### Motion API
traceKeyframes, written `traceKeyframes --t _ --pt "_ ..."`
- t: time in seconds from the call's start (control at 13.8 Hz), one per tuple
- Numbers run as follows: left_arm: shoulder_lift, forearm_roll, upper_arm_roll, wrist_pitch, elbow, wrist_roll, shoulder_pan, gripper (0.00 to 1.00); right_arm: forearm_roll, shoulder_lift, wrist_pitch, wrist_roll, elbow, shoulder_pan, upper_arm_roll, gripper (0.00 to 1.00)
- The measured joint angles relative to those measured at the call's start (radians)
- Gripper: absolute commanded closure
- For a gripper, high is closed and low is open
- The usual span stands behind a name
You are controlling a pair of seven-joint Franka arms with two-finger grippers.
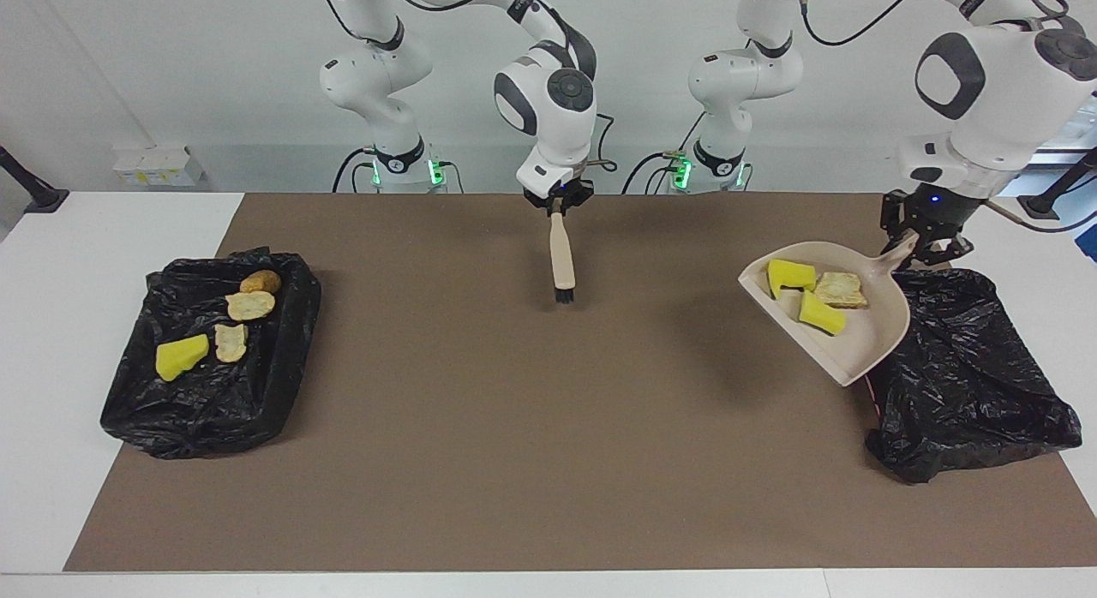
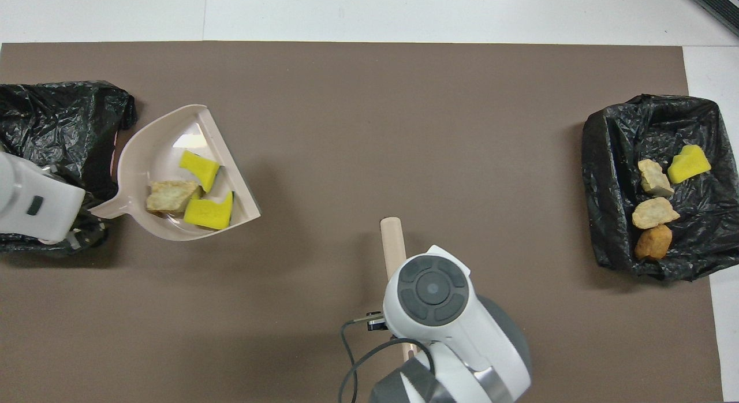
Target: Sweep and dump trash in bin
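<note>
- Left gripper is clamped on the handle of the dustpan, held up over the edge of the black-lined bin at the left arm's end of the table.
- Smooth beige plastic, the dustpan is a shallow scoop with a rounded back wall and a straight lip; it hangs tilted just below the left gripper.
- In the dustpan lie three pieces of trash: two bright yellow sponge chunks with cut, blocky edges and one tan, crusty bread-like lump.
- Crinkled, glossy black plastic lines the bin under the left gripper.
- Right gripper is closed on the brush, a slim beige handle held out roughly level with a short black bristle tuft, over the brown mat.
- Well apart from both grippers, at the right arm's end, a second black-lined bin holds four more scraps: one yellow sponge chunk and three tan to orange-brown lumps.
- Matte brown, the mat covers the white table.
</note>
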Motion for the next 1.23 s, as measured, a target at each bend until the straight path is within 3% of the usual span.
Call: traceKeyframes --t 0.22,0.44,0.51,0.58,0.65,0.94,1.23 --pt "0.093 0.059 0.000 0.024 0.120 0.173 0.099 1.00 0.000 0.062 0.065 0.021 -0.001 0.039 0.000 1.00" --pt "0.211 0.161 0.000 0.115 0.258 0.291 0.172 1.00 -0.001 0.065 0.070 0.021 0.004 0.034 -0.009 1.00" --pt "0.239 0.203 0.000 0.148 0.284 0.317 0.188 1.00 -0.002 0.066 0.070 0.021 0.004 0.032 -0.012 0.90" --pt "0.256 0.246 0.000 0.168 0.300 0.335 0.196 1.00 -0.002 0.066 0.070 0.021 0.005 0.031 -0.014 0.12" --pt "0.266 0.302 -0.001 0.185 0.310 0.345 0.198 1.00 -0.002 0.067 0.070 0.021 0.006 0.031 -0.014 0.00" --pt "0.268 0.559 -0.023 0.201 0.318 0.350 0.182 1.00 -0.005 0.063 0.046 0.020 0.043 0.018 -0.018 0.00" --pt "0.268 0.714 -0.025 0.195 0.318 0.351 0.155 1.00 -0.010 0.014 -0.133 -0.081 0.157 -0.067 -0.021 0.00"
